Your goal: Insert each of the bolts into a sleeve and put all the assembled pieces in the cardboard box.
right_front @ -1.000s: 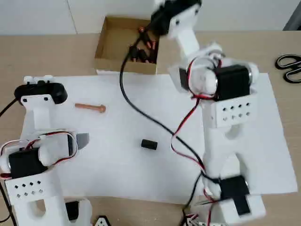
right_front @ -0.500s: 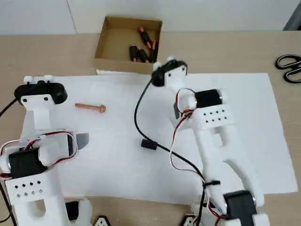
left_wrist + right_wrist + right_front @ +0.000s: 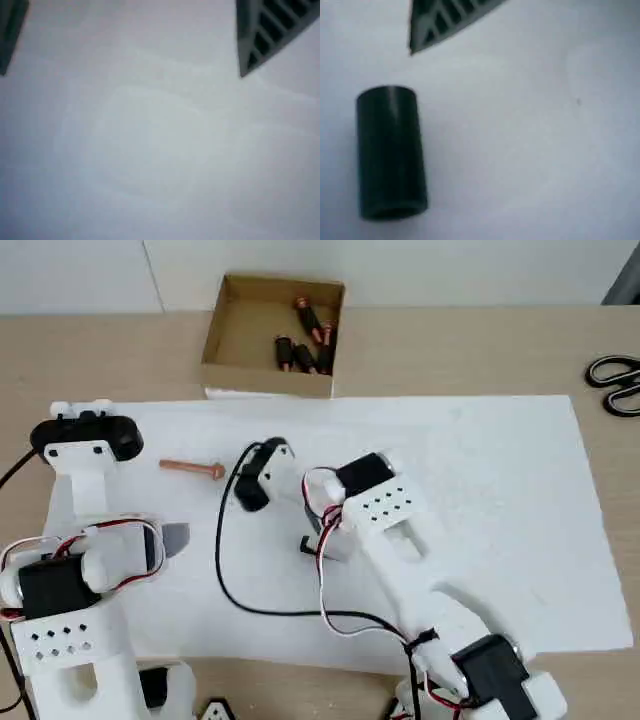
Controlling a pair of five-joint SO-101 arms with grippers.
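A copper bolt [image 3: 192, 469] lies on the white sheet [image 3: 500, 500], left of centre. The black sleeve [image 3: 312, 545] rests mid-sheet, partly under my right arm; in the right wrist view the sleeve [image 3: 390, 152] lies on its side close by, beside one dark finger [image 3: 445, 20] and not between the jaws. My right gripper [image 3: 325, 543] hangs open just over it. My left gripper [image 3: 172, 537] is at the sheet's left, and in its own wrist view the left gripper [image 3: 122, 74] stands open over bare sheet. The cardboard box [image 3: 265, 380] at the back holds several assembled pieces [image 3: 305, 340].
Scissors [image 3: 615, 380] lie on the wooden table at the far right. A black cable [image 3: 225, 570] loops from the right arm across the sheet near the sleeve. The sheet's right half is bare.
My right arm swung away from above the box and came down over the sleeve in the middle of the sheet. The left arm, bolt and sleeve stayed put.
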